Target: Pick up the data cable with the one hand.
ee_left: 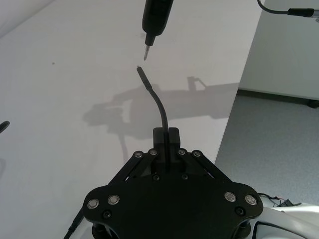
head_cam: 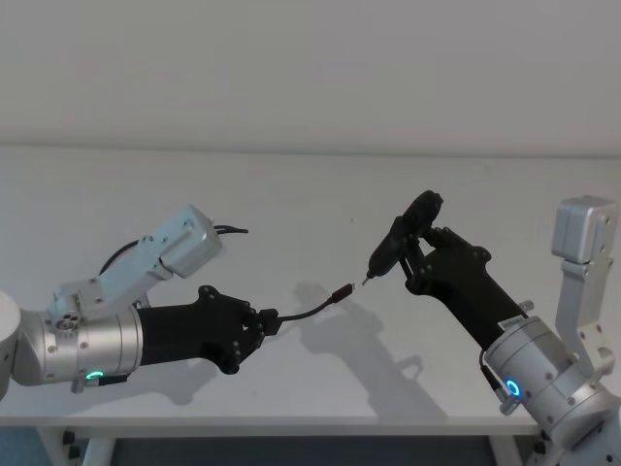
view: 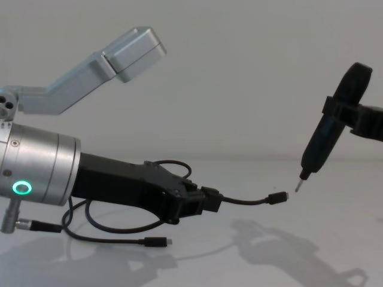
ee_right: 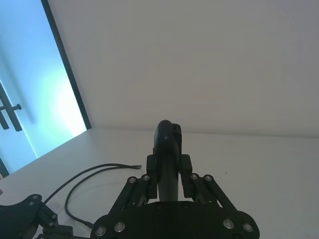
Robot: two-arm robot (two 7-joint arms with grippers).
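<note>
**Left end effector (head_cam: pixel 266 324) clamped on the data cable (head_cam: pixel 310 309), clear of the white surface (head_cam: pixel 291 194).**

The left arm reaches in low and almost level from the robot's left. Its end effector is closed on the cord just behind one plug (view: pixel 278 197), so that end arcs forward in the air, pointing toward the robot's right. In the chest view the rest of the cord loops back under the arm and hangs above the surface, the other plug (view: pixel 157 241) dangling there. The right end effector (head_cam: pixel 415 254), raised on the robot's right, is closed around a black tapered tool (head_cam: pixel 388 254). The tool's thin metal tip slants down, near the raised plug but apart from it.
</note>
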